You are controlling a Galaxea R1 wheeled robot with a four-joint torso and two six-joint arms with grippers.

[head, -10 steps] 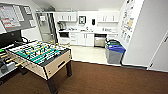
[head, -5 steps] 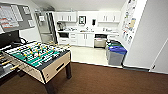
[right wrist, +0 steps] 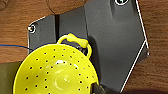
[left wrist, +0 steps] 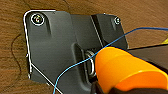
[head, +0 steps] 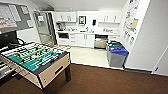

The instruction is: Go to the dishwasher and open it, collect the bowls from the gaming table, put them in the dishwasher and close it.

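Observation:
The dishwasher (head: 101, 43), a steel-fronted unit under the white counter, stands at the far end of the kitchenette, right of the white cabinet doors. Its door is shut. An orange bowl (left wrist: 127, 70) hangs close before the left wrist camera, above the robot's dark plate, with my left gripper (left wrist: 105, 88) shut on its rim. A lime-yellow bowl (right wrist: 55, 72) with small holes and a loop handle sits in my right gripper (right wrist: 98, 88), which is shut on its edge. The gaming table is close on the left.
A foosball table (head: 35, 58) stands close on the left, over brown carpet (head: 105, 80). Blue and green bins (head: 117, 56) stand against the white wall corner (head: 147, 40) on the right. Pale floor runs between them to the counter. A tall fridge (head: 45, 28) is at the back left.
The head view has crept a little forward toward the kitchenette; the foosball table sits slightly nearer and further left. The things themselves have not moved.

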